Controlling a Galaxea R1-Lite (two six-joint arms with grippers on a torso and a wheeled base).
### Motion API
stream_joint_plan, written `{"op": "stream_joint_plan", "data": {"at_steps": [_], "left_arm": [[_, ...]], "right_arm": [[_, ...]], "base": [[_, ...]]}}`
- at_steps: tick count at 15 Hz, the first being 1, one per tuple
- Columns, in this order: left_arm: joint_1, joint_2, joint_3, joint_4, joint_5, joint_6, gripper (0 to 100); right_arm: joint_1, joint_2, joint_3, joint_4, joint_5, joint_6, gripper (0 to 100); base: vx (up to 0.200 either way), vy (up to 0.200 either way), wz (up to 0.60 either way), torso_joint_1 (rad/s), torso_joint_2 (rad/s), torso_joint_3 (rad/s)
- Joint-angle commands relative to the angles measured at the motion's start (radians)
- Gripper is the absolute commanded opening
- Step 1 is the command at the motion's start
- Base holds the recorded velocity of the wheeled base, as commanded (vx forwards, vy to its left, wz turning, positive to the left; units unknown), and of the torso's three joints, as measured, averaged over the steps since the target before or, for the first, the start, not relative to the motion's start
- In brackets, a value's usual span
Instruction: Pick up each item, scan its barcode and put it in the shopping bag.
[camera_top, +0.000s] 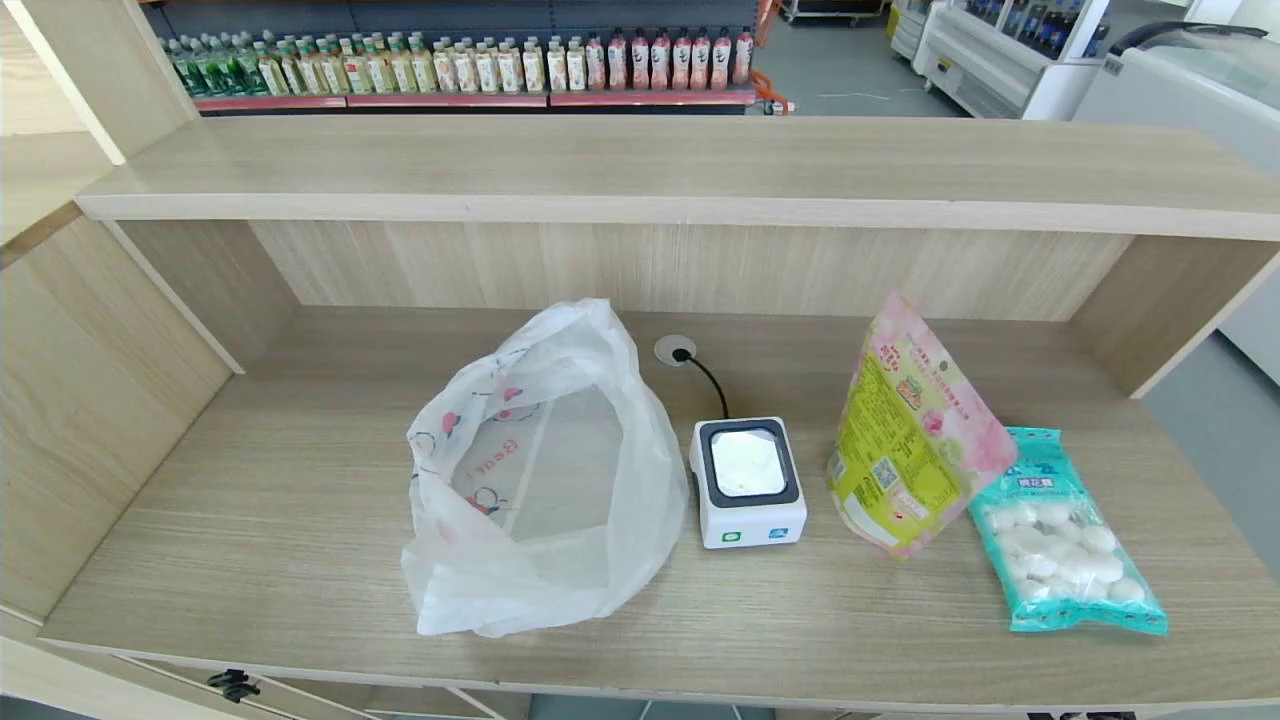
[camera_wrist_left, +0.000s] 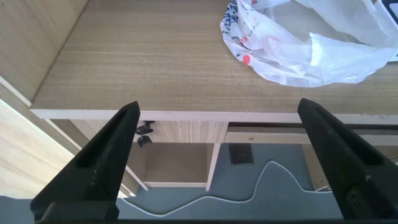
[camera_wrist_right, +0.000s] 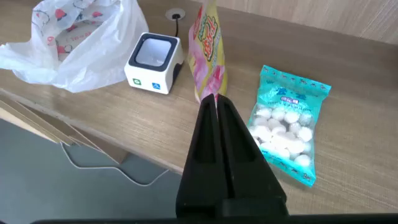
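Head view: a white plastic shopping bag (camera_top: 540, 480) lies slumped with its mouth open on the wooden counter (camera_top: 300, 520). Just to its right sits a small white scanner (camera_top: 748, 482), its window facing up and a black cable (camera_top: 708, 382) running back to a hole in the counter. Right of the scanner a pink-and-green pouch (camera_top: 915, 430) stands upright, and just beside it a teal packet (camera_top: 1065, 535) of white sweets lies flat near the counter's right end. Shelves of bottles (camera_top: 460, 65) line the shop behind.

In the left wrist view, the left gripper (camera_wrist_left: 219, 107) is held out before the counter's front edge, jaws spread wide and holding nothing, with the bag (camera_wrist_left: 298, 43) ahead on the counter.

In the right wrist view, the right gripper (camera_wrist_right: 216, 102) has its jaws pressed together, empty, tips lined up with the foot of the pouch (camera_wrist_right: 208, 50). The scanner (camera_wrist_right: 152, 62) and bag (camera_wrist_right: 74, 43) lie to one side of it, the packet (camera_wrist_right: 289, 124) to the other.
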Motion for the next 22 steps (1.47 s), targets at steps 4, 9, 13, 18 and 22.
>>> {"op": "stream_joint_plan", "data": {"at_steps": [4,9,13,18,22], "left_arm": [[0.000,0.000,0.000,0.000,0.000,-0.001,100],[0.000,0.000,0.000,0.000,0.000,-0.001,100],[0.000,0.000,0.000,0.000,0.000,-0.001,100],[0.000,0.000,0.000,0.000,0.000,-0.001,100],[0.000,0.000,0.000,0.000,0.000,-0.001,100]], "right_arm": [[0.013,0.292,-0.039,-0.101,0.011,-0.026,0],[0.042,0.290,-0.005,-0.129,0.048,-0.039,100],[0.040,0.398,-0.001,-0.127,0.043,-0.045,100],[0.063,0.577,0.039,-0.164,0.049,-0.151,100],[0.092,0.753,0.039,-0.298,0.046,-0.185,100]], "base": [[0.000,0.000,0.00,0.000,0.00,0.000],[0.000,0.000,0.00,0.000,0.00,0.000],[0.000,0.000,0.00,0.000,0.00,0.000],[0.000,0.000,0.00,0.000,0.00,0.000],[0.000,0.000,0.00,0.000,0.00,0.000]]}}
